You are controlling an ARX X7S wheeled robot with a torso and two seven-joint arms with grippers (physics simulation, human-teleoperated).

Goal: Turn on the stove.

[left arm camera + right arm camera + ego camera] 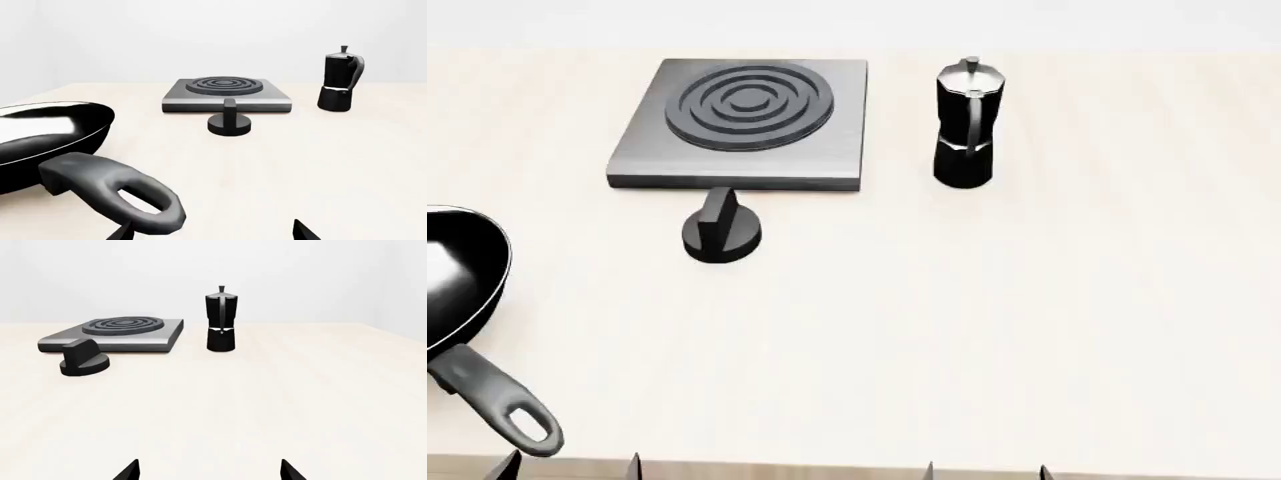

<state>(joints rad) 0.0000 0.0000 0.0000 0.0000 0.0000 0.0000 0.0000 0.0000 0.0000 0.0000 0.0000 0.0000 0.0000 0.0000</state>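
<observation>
The stove [827, 140] is a square brushed-grey plate with a raised dark ringed burner [750, 104], at the far left-centre of the table. Its small round black knob [722, 238] stands just in front of the plate. Both also show in the left wrist view, stove [267, 99] and knob [229, 123], and in the right wrist view, stove [113, 342] and knob [83, 363]. My left gripper [570, 468] and right gripper [985, 472] are at the table's near edge, both open and empty, far from the knob. Only the fingertips show.
A black moka pot [968, 122] stands upright right of the stove. A black frying pan [451, 280] lies at the left edge, its looped handle [505, 408] pointing toward my left gripper; in the left wrist view the handle [113, 192] lies close by the fingertips.
</observation>
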